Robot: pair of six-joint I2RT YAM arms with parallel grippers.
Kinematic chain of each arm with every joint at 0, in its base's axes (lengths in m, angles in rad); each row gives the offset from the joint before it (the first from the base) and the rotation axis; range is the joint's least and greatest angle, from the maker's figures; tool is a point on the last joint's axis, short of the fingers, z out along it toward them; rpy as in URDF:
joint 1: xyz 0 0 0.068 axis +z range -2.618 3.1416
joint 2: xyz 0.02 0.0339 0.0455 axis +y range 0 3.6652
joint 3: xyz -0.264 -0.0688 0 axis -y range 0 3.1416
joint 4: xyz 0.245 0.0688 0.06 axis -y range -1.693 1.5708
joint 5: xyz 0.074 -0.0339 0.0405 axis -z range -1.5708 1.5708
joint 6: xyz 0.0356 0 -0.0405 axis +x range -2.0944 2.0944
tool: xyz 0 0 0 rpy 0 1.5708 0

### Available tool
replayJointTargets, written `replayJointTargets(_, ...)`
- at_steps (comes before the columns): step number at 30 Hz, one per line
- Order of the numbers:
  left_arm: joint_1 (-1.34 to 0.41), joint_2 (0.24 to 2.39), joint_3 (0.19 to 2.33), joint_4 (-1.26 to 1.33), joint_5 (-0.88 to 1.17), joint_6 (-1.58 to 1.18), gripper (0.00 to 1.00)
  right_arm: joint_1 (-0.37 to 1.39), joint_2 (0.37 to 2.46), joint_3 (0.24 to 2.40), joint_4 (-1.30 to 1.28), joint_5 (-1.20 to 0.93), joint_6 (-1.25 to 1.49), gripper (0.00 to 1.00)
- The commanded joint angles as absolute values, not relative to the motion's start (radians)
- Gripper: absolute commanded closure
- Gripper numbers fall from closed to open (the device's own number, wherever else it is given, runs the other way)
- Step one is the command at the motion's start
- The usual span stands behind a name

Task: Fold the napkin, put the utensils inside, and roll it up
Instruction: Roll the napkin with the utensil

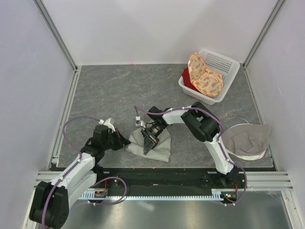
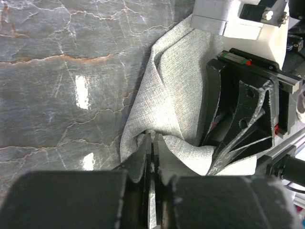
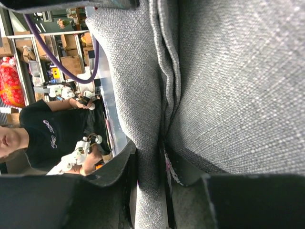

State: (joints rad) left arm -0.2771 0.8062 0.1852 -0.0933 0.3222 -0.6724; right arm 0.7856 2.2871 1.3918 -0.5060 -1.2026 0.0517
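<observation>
Currently napkin (image 1: 159,145) lies on table (image 1: 119,90), near-centre, just ahead of the arm bases. It is a folded, rumpled bundle, roughly wedge-shaped, narrow end toward L arm.

L gripper (image 1: 125,142): low over the table at napkin's L corner. L wrist view: fingers pressed together, tips (image 2: 151,143) meeting on the cloth edge. Fabric (image 2: 174,90) puckers right at the tips, so it reads as a pinch on napkin's near corner. Marbled grey tabletop (image 2: 62,71) bare to the L of the cloth in that view.

R gripper (image 1: 148,139): reaches in from the R, wrist bent down, sitting on top of napkin approx mid-bundle. R wrist view: a raised fold of the cloth runs down between the two fingers (image 3: 151,167), which are opening, so letting go of the fold. Cloth (image 3: 238,81) fills most of that view, w/ several stacked layers visible along the fold line. The same gripper (image 2: 238,114) shows in L wrist view, pressed onto the cloth just beyond the L tips.

The two grippers are near each other but not touching, both on the same cloth.

Elsewhere: white basket (image 1: 224,64) at far R corner, holding orange floral cloths (image 1: 205,76) and sth red (image 1: 187,78). Beige-grey cloth (image 1: 245,138) bunched at R table edge, well apart from napkin.
</observation>
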Motion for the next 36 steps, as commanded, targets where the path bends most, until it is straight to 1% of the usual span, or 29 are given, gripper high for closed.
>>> replayJointTargets(1, -0.281, 0.854, 0.210, -0.075, 0.325, -0.669, 0.98, 0.772, 2.273, 1.405, -0.488, -0.999, 0.034, 0.69)
replayJointTargets(2, -0.281, 0.868, 0.213, -0.077, 0.324, -0.669, 0.98, 0.772, 2.260, 1.405, -0.486, -0.988, 0.038, 0.67)
replayJointTargets(3, -0.281, 0.876, 0.215, -0.080, 0.324, -0.669, 0.98, 0.772, 2.234, 1.407, -0.489, -0.954, 0.049, 0.61)
replayJointTargets(5, -0.281, 0.882, 0.221, -0.090, 0.308, -0.670, 0.98, 0.770, 2.201, 1.405, -0.488, -0.927, 0.055, 0.54)
replayJointTargets(6, -0.281, 0.887, 0.221, -0.094, 0.301, -0.676, 0.98, 0.770, 2.166, 1.405, -0.488, -0.907, 0.060, 0.48)
replayJointTargets(8, -0.281, 0.894, 0.224, -0.095, 0.296, -0.678, 0.98, 0.772, 2.129, 1.405, -0.483, -0.850, 0.049, 0.44)
replayJointTargets(9, -0.281, 0.903, 0.227, -0.095, 0.295, -0.678, 0.98, 0.773, 2.088, 1.399, -0.480, -0.824, 0.046, 0.34)
replayJointTargets(11, -0.281, 0.914, 0.230, -0.100, 0.287, -0.680, 0.98, 0.778, 2.042, 1.388, -0.460, -0.724, 0.025, 0.31)
replayJointTargets(12, -0.279, 0.920, 0.232, -0.103, 0.284, -0.681, 0.98, 0.784, 1.987, 1.364, -0.448, -0.683, 0.018, 0.27)
replayJointTargets(16, -0.281, 0.965, 0.255, -0.121, 0.264, -0.681, 0.98, 0.863, 1.804, 1.229, -0.287, -0.427, -0.057, 0.25)
replayJointTargets(17, -0.279, 0.972, 0.259, -0.127, 0.261, -0.680, 0.98, 0.918, 1.772, 1.200, -0.258, -0.299, -0.096, 0.25)
replayJointTargets(18, -0.279, 0.977, 0.267, -0.136, 0.258, -0.678, 0.98, 0.948, 1.720, 1.140, -0.233, -0.241, -0.113, 0.24)
replayJointTargets(21, -0.279, 0.991, 0.275, -0.149, 0.249, -0.675, 0.98, 1.047, 1.666, 1.051, -0.163, -0.083, -0.181, 0.23)
replayJointTargets(25, -0.279, 1.002, 0.279, -0.158, 0.244, -0.673, 0.98, 1.129, 1.667, 1.000, -0.124, -0.011, -0.218, 0.22)
replayJointTargets(29, -0.279, 1.002, 0.282, -0.158, 0.241, -0.672, 0.98, 1.157, 1.707, 0.991, -0.115, -0.006, -0.232, 0.21)
replayJointTargets(31, -0.279, 1.003, 0.284, -0.158, 0.241, -0.669, 0.98, 1.167, 1.733, 0.992, -0.110, 0.041, -0.238, 0.21)
replayJointTargets(36, -0.279, 1.003, 0.284, -0.156, 0.241, -0.667, 0.98, 1.169, 1.766, 1.006, -0.110, 0.003, -0.258, 0.22)
